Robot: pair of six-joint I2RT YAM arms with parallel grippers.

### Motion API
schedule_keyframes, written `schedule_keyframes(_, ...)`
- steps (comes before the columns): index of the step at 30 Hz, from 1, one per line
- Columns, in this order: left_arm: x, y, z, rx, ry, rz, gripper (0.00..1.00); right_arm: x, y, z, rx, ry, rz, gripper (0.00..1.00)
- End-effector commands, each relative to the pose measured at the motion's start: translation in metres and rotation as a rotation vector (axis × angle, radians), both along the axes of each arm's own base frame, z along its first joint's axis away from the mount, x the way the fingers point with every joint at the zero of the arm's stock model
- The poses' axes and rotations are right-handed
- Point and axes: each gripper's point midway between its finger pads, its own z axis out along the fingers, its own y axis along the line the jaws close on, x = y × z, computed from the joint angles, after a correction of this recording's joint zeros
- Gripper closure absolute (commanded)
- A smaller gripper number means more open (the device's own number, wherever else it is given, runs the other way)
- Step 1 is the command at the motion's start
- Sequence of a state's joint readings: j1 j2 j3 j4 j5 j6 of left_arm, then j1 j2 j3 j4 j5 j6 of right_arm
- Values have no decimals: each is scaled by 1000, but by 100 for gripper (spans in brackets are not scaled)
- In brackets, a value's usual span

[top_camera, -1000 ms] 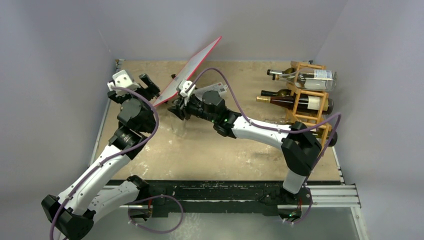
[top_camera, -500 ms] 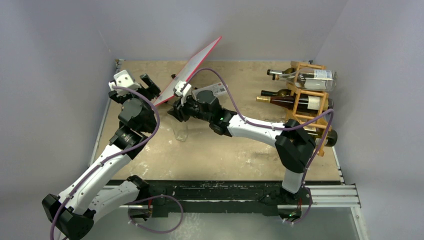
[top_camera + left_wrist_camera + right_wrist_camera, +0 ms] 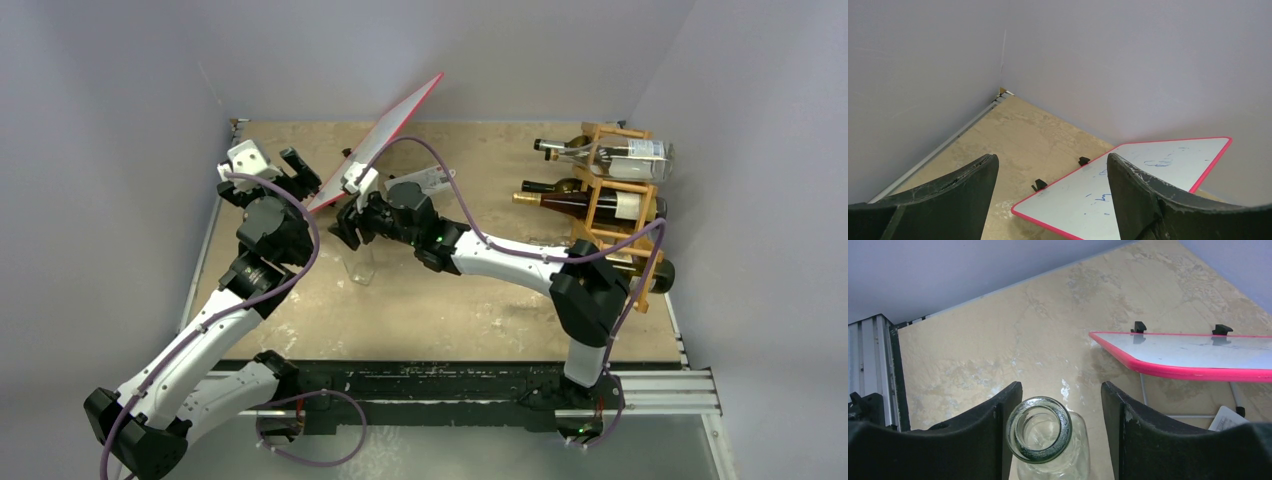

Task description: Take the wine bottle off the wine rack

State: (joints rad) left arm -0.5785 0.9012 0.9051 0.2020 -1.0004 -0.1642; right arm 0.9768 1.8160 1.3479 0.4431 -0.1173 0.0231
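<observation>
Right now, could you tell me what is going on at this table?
The right gripper is open around the mouth of a clear glass bottle that stands upright on the table. A gap shows beside the rim, so it is not clamped. The left gripper is open and empty, next to the red-edged whiteboard. Other bottles lie on the wine rack at the far right.

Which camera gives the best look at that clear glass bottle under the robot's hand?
The right wrist view: the clear bottle sits close up, its open mouth between the spread fingers of the right hand. The top view shows it only faintly, partly under that hand. The left wrist view misses it.
</observation>
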Motion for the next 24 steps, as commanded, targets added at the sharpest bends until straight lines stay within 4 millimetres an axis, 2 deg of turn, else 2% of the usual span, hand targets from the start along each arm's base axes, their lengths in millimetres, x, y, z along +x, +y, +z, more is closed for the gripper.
schedule_keyframes(1,-3,2,11,-22,-42,8,22,4,4,36,57,-46,-20,38)
schedule_keyframes(7,-6,4,13,-26,-49,11,22,-1,-4,59,47,-71,-22,36)
schedule_keyframes(12,-8,6,16,-32,-58,13,22,-11,-25,82,39,-93,-27,34)
schedule_keyframes(13,-8,6,16,-32,-59,11,22,-15,-31,90,38,-101,-28,34)
schedule_keyframes(16,-11,7,19,-42,-69,9,22,-22,-49,94,10,-104,-44,34)
schedule_keyframes(19,-11,7,20,-47,-73,3,22,-32,-75,110,6,-126,-70,33)
schedule_keyframes(24,-13,8,22,-57,-83,0,22,-45,-123,115,-55,-130,-150,30)
